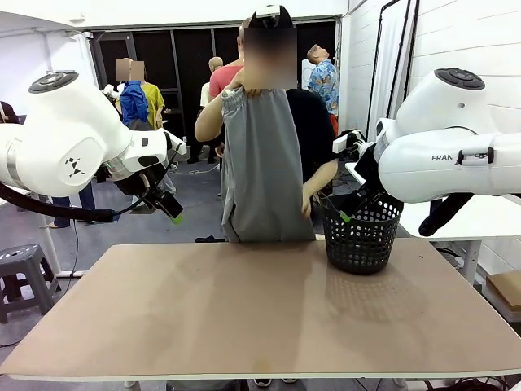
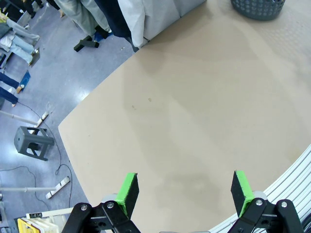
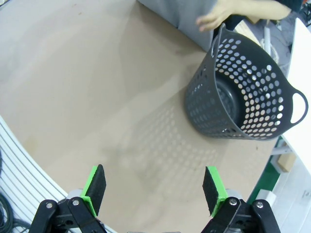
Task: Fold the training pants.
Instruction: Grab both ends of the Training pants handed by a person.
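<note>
A person at the far side of the table holds up the light grey training pants (image 1: 264, 167) by the waistband, so they hang down to the table's far edge. In the left wrist view the pants (image 2: 160, 17) show at the top, and in the right wrist view their lower end (image 3: 182, 12) lies near the person's hand (image 3: 214, 19). My left gripper (image 1: 167, 204) hangs open above the table's left side, its green pads (image 2: 127, 191) wide apart over bare tabletop. My right gripper (image 1: 354, 204) is open beside the basket, its pads (image 3: 95, 187) with nothing between them.
A black mesh basket (image 1: 362, 232) stands on the table's far right, empty in the right wrist view (image 3: 245, 99). The brown tabletop (image 1: 260, 309) stretches in front of both arms. A grey stool (image 1: 20, 273) stands on the floor at the left. Other people stand in the background.
</note>
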You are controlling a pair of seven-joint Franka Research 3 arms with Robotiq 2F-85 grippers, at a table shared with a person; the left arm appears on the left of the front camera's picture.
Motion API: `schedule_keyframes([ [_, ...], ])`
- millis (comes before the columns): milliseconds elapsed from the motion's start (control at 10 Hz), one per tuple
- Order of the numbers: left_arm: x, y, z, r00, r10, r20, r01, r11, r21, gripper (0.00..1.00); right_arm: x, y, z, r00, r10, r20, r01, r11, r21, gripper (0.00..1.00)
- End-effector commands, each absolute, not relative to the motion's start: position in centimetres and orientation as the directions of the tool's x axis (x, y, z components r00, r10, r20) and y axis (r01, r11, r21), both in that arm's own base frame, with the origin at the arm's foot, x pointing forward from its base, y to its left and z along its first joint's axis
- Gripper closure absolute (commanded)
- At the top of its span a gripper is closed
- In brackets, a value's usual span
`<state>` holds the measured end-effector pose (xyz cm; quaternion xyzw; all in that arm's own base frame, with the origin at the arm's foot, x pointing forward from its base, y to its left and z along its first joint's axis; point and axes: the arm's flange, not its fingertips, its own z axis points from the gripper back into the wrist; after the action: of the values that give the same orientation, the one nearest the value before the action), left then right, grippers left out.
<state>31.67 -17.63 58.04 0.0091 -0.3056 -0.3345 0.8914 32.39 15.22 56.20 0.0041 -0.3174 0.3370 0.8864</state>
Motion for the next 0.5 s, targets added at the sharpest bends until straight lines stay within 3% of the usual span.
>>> schedule_keyframes([
  [0, 31.71, -17.59, 57.99, 0.587, -0.605, 0.538, 0.599, 0.772, 0.215, 0.0, 32.4, 15.24, 56.21, 0.572, 0.596, 0.563, -0.601, 0.772, -0.206, 0.0],
  [400, 31.71, -17.59, 57.99, 0.587, -0.605, 0.538, 0.599, 0.772, 0.215, 0.0, 32.4, 15.24, 56.21, 0.572, 0.596, 0.563, -0.601, 0.772, -0.206, 0.0],
])
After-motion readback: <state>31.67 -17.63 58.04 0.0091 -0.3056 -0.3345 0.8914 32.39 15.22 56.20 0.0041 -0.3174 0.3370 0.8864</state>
